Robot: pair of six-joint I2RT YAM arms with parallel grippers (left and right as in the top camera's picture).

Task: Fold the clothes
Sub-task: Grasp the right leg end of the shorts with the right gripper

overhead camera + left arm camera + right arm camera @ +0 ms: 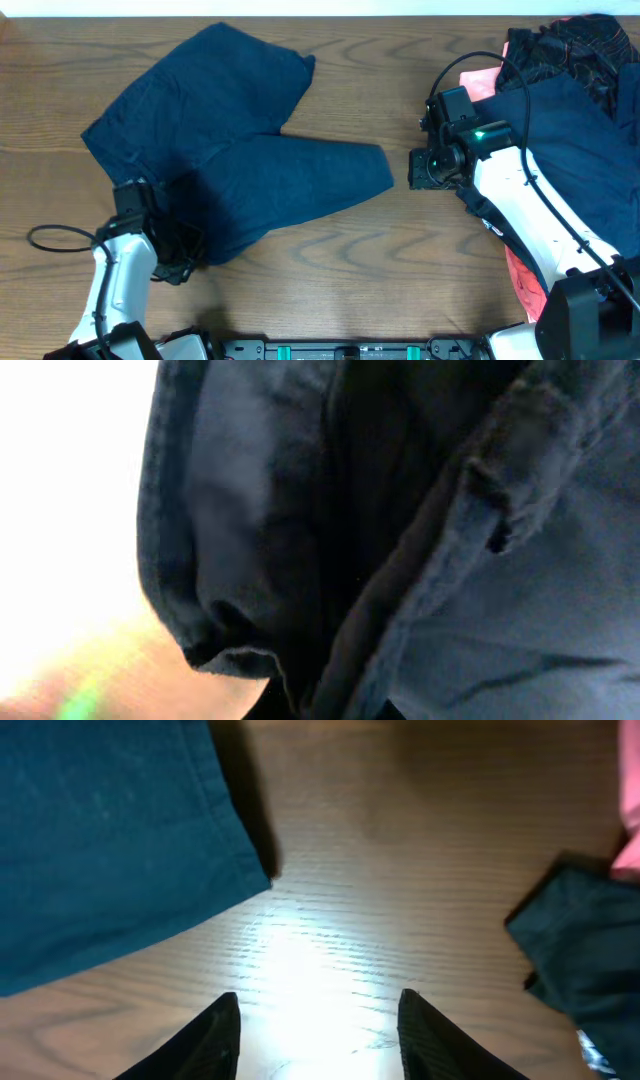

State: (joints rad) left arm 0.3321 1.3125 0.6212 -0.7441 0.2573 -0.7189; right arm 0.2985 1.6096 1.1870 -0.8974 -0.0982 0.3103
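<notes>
Navy blue shorts (pixel 240 150) lie spread flat on the wooden table (pixel 400 260), legs pointing up and right. My left gripper (pixel 175 258) sits at the shorts' lower left edge, where the cloth is bunched. In the left wrist view the navy cloth (pixel 520 590) with a belt loop fills the frame and hides the fingers; the gripper looks shut on it. My right gripper (pixel 418 170) is open and empty just right of the right leg's hem. The right wrist view shows its fingers (pixel 318 1010) over bare wood, with the hem (pixel 100 840) at upper left.
A pile of clothes lies at the right edge: a navy garment (pixel 580 140), a dark patterned one (pixel 570 45) and a pink one (pixel 483 80). A dark cloth corner (pixel 585 950) shows in the right wrist view. A black cable (pixel 50 238) loops near the left arm.
</notes>
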